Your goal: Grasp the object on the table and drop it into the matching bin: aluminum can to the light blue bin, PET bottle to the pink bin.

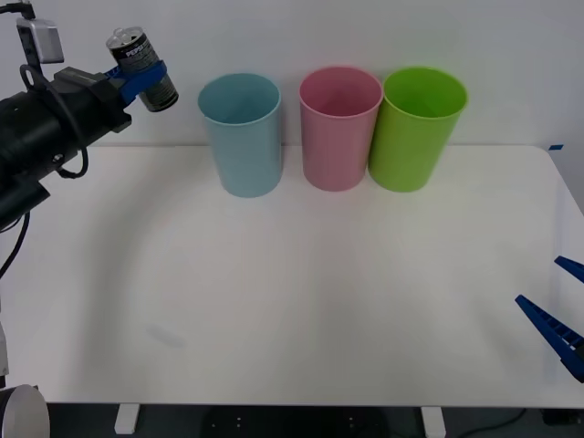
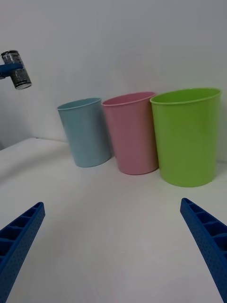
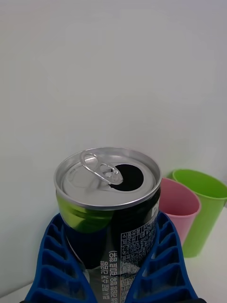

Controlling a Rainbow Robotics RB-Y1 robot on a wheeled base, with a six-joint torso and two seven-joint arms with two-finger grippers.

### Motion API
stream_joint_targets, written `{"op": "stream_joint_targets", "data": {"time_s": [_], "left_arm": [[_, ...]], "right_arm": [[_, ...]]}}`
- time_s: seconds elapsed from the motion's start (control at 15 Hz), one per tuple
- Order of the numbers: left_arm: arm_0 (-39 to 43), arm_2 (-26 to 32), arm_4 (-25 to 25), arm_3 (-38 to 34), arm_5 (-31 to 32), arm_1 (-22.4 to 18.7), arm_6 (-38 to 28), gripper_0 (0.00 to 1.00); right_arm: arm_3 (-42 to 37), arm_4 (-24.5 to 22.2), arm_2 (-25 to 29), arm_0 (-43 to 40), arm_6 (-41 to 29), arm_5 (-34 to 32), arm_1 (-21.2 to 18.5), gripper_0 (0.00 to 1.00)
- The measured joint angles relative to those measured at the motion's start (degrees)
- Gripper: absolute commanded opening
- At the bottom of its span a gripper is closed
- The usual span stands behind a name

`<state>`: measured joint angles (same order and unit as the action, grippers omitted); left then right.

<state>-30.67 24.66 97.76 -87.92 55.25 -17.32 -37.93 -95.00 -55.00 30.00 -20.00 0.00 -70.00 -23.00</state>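
Left gripper: raised high at the far left, above and to the left of the row of bins, blue ribbed fingers clamped on the aluminum can.
Aluminum can: off the table, in the air, tilted with its silver top toward the upper left. The left wrist view shows the top close up, pull-tab lifted and mouth open.
Can relative to gripper: seated between the two fingers, which press on the dark printed side around mid-body and below; the silver rim stands free above them.
How it will handle: probably light, likely empty since it is opened. Thin metal walls dent under a hard squeeze, and the smooth side can slip. The mid-body hold across its width looks like the sensible one.
Light blue bin: leftmost of three upright bins at the back of the table, to the right of the held can and lower. This is the matching target; the can is not yet over its mouth.
Pink bin: middle of the row, just beside the blue one.
Green bin: rightmost, touching or nearly touching the pink bin.
Right gripper: low at the table's right edge, fingers spread wide, holding nothing.
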Motion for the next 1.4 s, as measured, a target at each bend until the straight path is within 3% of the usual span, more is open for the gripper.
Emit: {"op": "stream_joint_targets", "data": {"time_s": [0.4, 1.0, 1.4], "left_arm": [[-10.1, -3.3, 7.9, 11.2, -4.1, 0.0, 1.1, 0.00], [-22.8, -5.2, 12.3, 31.1, -11.2, 0.5, 9.8, 0.00], [-24.4, -6.1, 14.6, 32.4, -15.3, 2.9, 9.0, 0.00]], "right_arm": [[0.0, 0.0, 0.0, 0.0, 0.0, 0.0, 0.0, 1.00], [0.0, 0.0, 0.0, 0.0, 0.0, 0.0, 0.0, 1.00], [0.0, 0.0, 0.0, 0.0, 0.0, 0.0, 0.0, 1.00]]}}
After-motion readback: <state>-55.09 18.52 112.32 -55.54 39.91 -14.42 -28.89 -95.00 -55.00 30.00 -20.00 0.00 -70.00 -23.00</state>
